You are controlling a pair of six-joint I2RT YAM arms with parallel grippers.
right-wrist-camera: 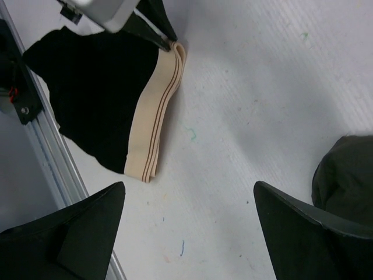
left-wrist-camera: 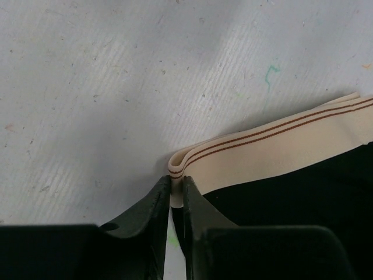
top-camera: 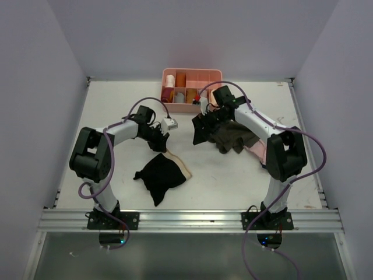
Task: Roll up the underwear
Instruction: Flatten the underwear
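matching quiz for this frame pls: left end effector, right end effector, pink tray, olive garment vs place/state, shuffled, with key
1. left end effector
2. right end effector
3. pink tray
4. olive garment

A. at the far edge of the table
B. wide open, holding nothing
C. bunched up, right of the underwear
D. clamped on the end of the waistband

Pairs: 1-D, 2-B, 3-A, 4-C

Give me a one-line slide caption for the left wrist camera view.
Left gripper pinches the folded end of the beige waistband of the black underwear on the white table.
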